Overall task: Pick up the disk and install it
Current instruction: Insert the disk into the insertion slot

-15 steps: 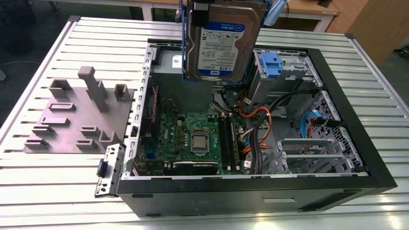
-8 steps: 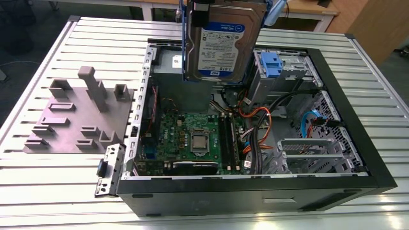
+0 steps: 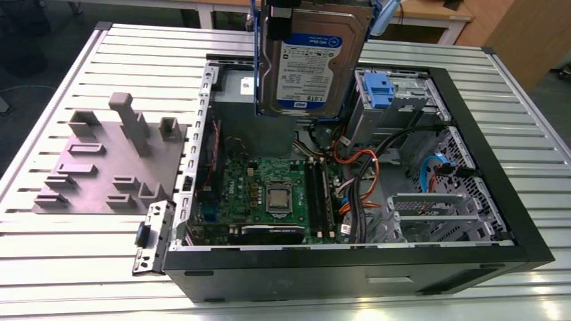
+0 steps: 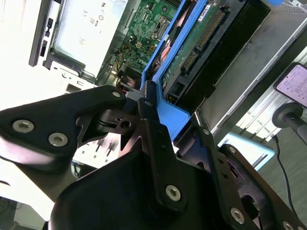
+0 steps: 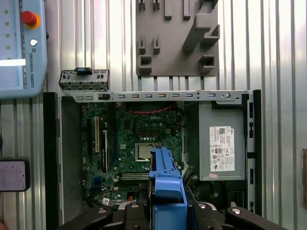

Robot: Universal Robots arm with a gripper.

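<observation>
In the exterior view, a slatted metal table (image 3: 71, 80) carries an open computer case (image 3: 499, 200), and the disk (image 3: 312, 60) hangs upright above it. In the second wrist view, the gripper (image 4: 170, 115) is clamped on the disk's blue rail. In the first wrist view, a teach pendant (image 5: 19, 52) lies beside the case.

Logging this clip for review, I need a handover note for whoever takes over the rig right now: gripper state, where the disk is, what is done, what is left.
Gripper: shut on the blue plastic side rail of the flat silver rectangular disk with the white-and-blue label.
Disk: lifted, held on edge in the air above the open black computer case, with the green motherboard below it.
Done: the pickup.
Left: the install; the disk is not yet seated anywhere in the case.
</observation>
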